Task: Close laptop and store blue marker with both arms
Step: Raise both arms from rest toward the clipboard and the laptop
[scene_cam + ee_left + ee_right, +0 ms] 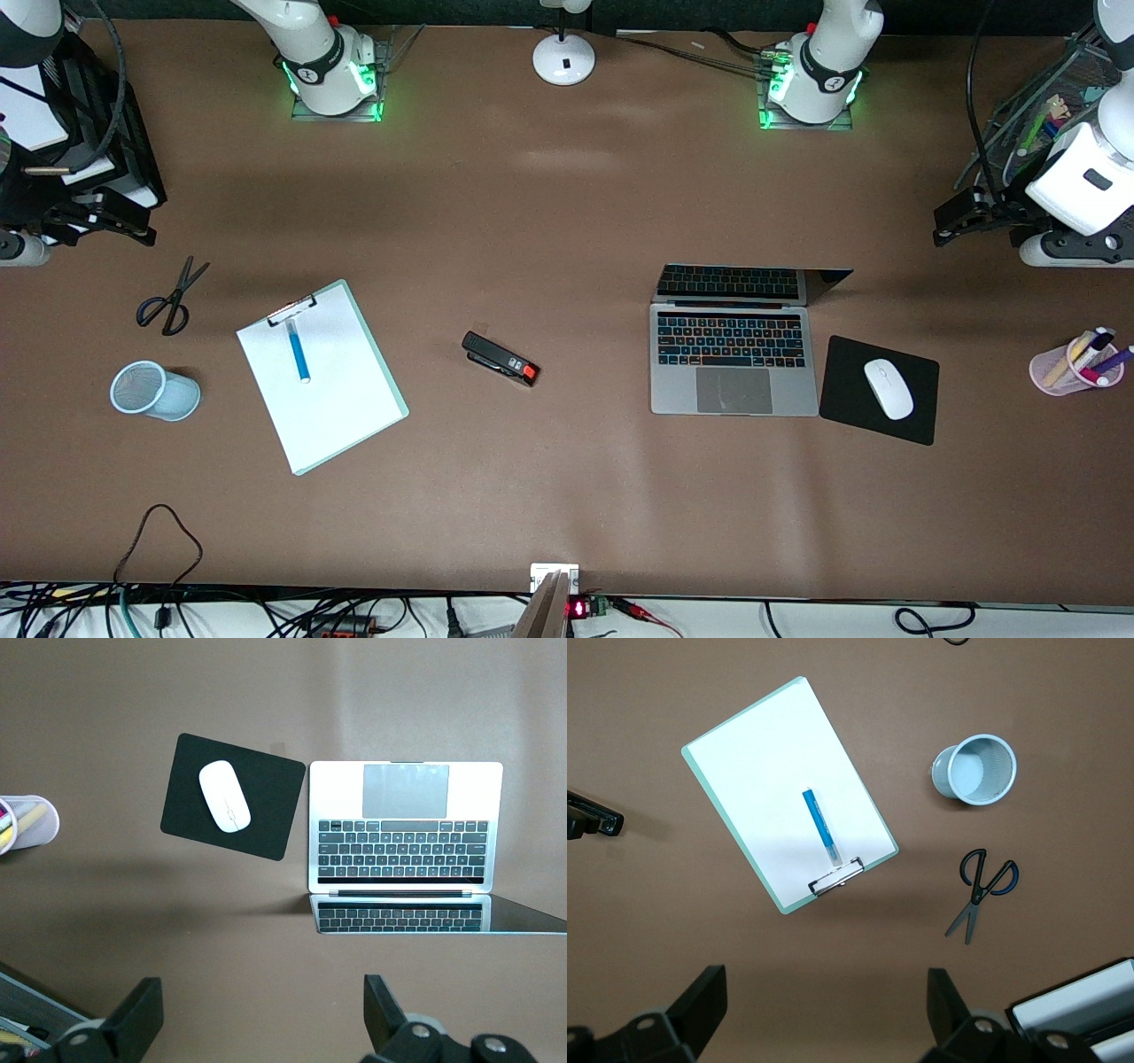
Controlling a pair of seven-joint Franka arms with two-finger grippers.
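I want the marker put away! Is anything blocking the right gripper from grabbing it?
Nothing visible is. The blue marker lies bare on the clipboard's paper, just below the clip. The right gripper hangs open above it, and the scissors and cup sit apart.

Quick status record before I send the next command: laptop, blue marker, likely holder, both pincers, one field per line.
laptop: laptop open, lid raised, beside the mouse pad
blue marker: blue marker lying on the clipboard paper, untouched
holder: mesh cup standing upright, beside the clipboard, nearer the front camera than the scissors
left pincer: left pincer open, holding nothing, above the table by the laptop
right pincer: right pincer open, holding nothing, above the table by the clipboard
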